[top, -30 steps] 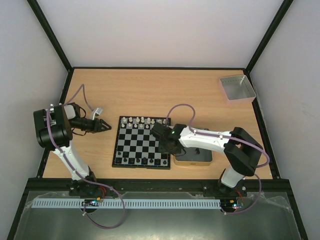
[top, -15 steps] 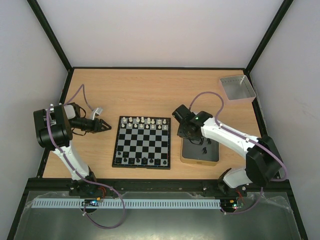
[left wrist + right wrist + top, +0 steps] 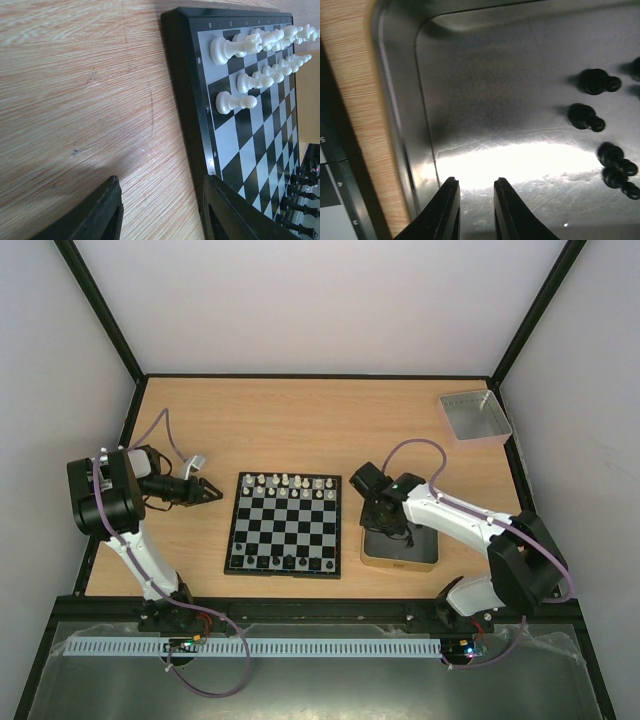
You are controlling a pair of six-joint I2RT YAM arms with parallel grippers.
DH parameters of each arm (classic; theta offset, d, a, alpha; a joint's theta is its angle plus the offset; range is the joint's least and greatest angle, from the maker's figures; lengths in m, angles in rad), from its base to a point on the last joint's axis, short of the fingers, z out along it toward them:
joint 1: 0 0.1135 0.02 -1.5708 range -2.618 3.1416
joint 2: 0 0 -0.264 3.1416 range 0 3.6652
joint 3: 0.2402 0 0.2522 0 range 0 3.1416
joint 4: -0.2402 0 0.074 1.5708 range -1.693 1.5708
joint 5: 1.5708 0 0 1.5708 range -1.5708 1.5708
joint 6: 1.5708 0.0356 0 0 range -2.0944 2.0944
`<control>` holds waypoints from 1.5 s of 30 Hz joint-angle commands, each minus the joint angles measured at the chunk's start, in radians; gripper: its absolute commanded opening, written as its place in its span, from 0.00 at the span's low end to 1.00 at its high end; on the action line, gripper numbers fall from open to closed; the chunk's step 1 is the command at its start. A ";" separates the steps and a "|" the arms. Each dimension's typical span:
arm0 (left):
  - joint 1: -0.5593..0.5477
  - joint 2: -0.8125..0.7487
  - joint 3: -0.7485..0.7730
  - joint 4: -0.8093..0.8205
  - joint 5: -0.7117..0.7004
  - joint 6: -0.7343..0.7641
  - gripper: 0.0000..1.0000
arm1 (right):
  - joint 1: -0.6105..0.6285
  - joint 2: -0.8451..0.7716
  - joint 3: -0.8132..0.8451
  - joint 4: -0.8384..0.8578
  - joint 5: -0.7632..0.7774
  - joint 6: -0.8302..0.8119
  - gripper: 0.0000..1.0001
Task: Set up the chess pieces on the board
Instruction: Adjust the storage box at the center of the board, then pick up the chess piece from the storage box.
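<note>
Our right fingers [image 3: 457,200] hang nearly together with nothing between them, low inside the tin [image 3: 395,100], where loose black pieces [image 3: 594,81] lie on its floor. Our left fingers [image 3: 212,491] stand spread and empty just left of the board [image 3: 285,530], which sits mid-surface beside the tin. The white pieces [image 3: 290,485] fill the far two rows. Black seems to hold only the near row, though from above we cannot count them. We judge white done and black about half set.
</note>
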 commanded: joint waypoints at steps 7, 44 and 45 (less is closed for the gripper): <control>0.009 0.090 -0.038 0.033 -0.278 -0.004 0.47 | 0.139 0.065 0.051 0.066 -0.066 0.046 0.18; 0.009 0.094 -0.037 0.039 -0.285 -0.014 0.47 | -0.206 0.035 -0.039 0.073 0.039 -0.111 0.23; 0.009 0.094 -0.036 0.039 -0.285 -0.015 0.47 | -0.208 0.042 -0.041 0.079 0.038 -0.114 0.23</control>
